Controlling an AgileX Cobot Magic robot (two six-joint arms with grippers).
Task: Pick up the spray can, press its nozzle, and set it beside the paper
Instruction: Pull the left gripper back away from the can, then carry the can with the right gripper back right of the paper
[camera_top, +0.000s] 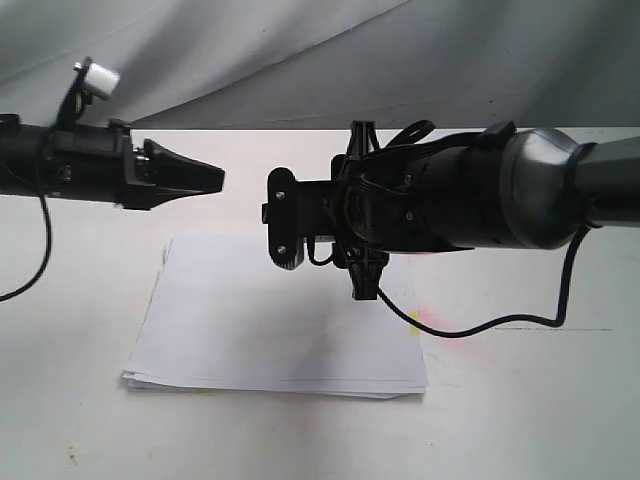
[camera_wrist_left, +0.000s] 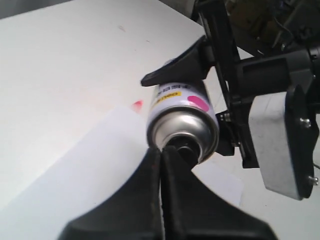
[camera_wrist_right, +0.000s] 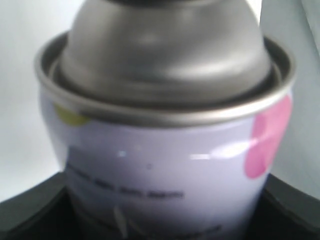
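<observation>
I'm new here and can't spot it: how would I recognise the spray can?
Start at the white paper on the table; the right gripper hangs over it. Clamped in it, top toward the left gripper, is the spray can. It is a small silver cylinder with a white label and a pink dot, unlike the black fingers gripping it.

We see left hand (camera_wrist_left: 161, 151), fingers (camera_wrist_left: 131, 202) pressed together, tips clear of small black plastic nozzle (camera_wrist_left: 184, 149) of silver metal spray can (camera_wrist_left: 183, 119).
</observation>
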